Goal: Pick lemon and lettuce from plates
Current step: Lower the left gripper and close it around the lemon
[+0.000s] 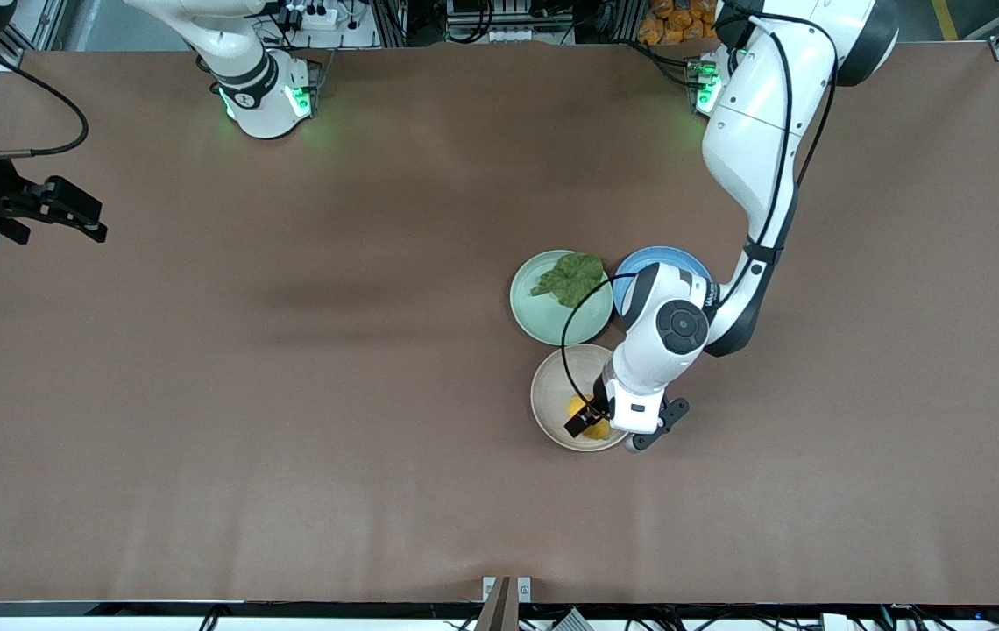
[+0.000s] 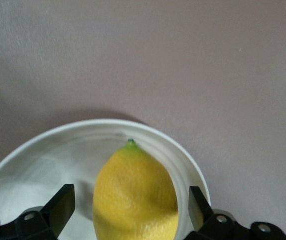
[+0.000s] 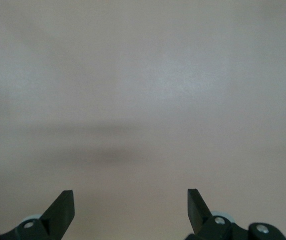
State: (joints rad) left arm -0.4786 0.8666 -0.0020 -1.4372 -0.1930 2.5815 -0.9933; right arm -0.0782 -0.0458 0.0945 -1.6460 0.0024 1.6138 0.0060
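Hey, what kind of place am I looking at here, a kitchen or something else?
Likely a robotics lab, not a kitchen: two arms are mounted at a bare brown table, aluminium framing and cables line its edge, and the left gripper straddles a lemon.

Lemon (image 2: 135,195) partly cut off below

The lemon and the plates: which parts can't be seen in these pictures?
- Lemon: its lower end is cut off by the left wrist view's edge; in the front view the left gripper covers part of it.
- Blue plate: the left arm hides much of it in the front view.
- Beige plate: one edge is under the arm.
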